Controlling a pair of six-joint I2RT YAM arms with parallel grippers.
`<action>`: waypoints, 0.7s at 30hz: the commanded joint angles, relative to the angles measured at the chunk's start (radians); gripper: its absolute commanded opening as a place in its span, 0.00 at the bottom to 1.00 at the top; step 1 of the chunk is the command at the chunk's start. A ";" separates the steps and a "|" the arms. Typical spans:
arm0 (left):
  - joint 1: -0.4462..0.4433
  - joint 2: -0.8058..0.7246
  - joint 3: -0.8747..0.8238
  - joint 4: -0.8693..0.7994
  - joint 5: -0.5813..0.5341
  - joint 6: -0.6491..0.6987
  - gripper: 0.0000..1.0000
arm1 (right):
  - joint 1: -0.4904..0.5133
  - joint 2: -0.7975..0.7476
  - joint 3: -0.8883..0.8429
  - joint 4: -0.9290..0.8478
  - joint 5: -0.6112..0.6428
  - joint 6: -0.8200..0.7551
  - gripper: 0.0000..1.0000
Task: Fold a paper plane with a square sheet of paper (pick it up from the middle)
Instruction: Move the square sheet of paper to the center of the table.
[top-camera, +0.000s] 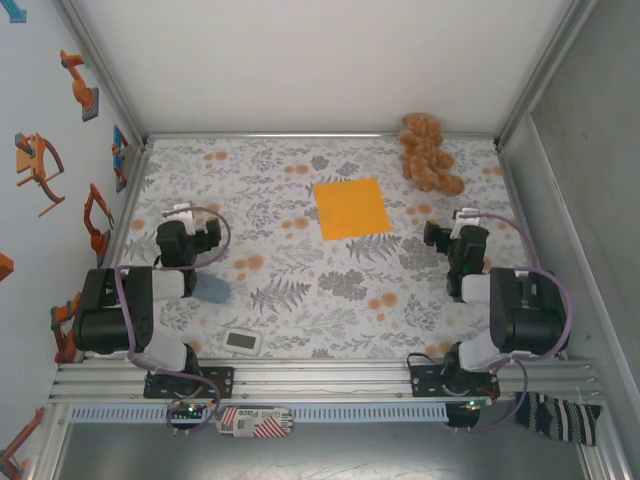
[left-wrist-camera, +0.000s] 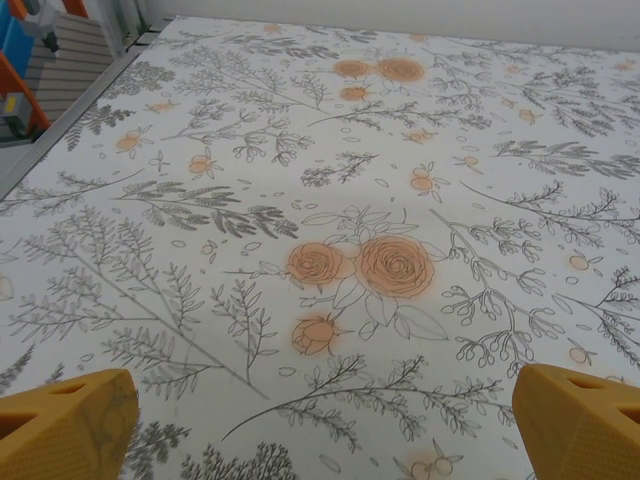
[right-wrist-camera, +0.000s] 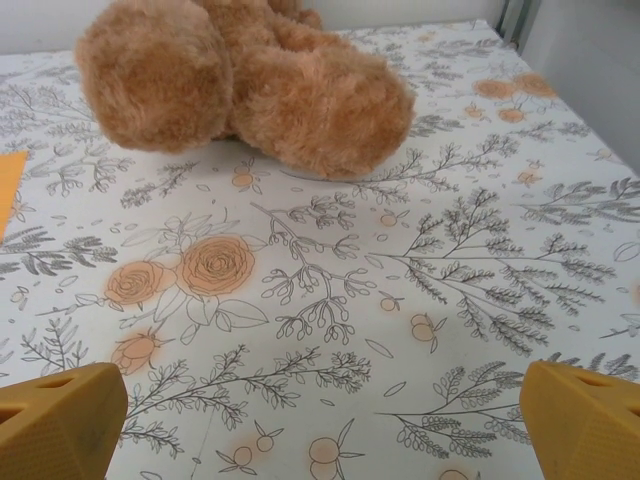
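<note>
The square sheet of paper (top-camera: 351, 208) is bright orange and lies flat on the flowered cloth, a little right of centre toward the back. Its corner shows at the left edge of the right wrist view (right-wrist-camera: 8, 185). The paper plane is out of view. My left gripper (top-camera: 188, 222) hovers over the cloth well to the left of the sheet. It is open (left-wrist-camera: 330, 430), with bare cloth between its yellow fingertips (left-wrist-camera: 65, 425). My right gripper (top-camera: 458, 228) sits to the right of the sheet, also open (right-wrist-camera: 325, 425) with nothing between its fingertips (right-wrist-camera: 580, 420).
A tan-brown plush toy (top-camera: 428, 152) lies at the back right, close ahead of the right gripper (right-wrist-camera: 250, 85). A small white device (top-camera: 243, 342) rests near the front edge. Metal frame rails border the cloth (top-camera: 300, 300) on all sides.
</note>
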 joint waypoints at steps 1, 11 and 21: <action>-0.002 -0.134 0.030 -0.140 -0.084 -0.028 0.96 | -0.002 -0.153 0.033 -0.136 0.018 0.001 0.99; -0.015 -0.368 0.321 -0.750 -0.083 -0.347 0.96 | 0.029 -0.205 0.474 -0.839 -0.037 0.262 0.99; -0.056 -0.257 0.445 -0.813 0.297 -0.532 0.96 | 0.163 0.219 0.765 -0.868 -0.443 0.520 0.93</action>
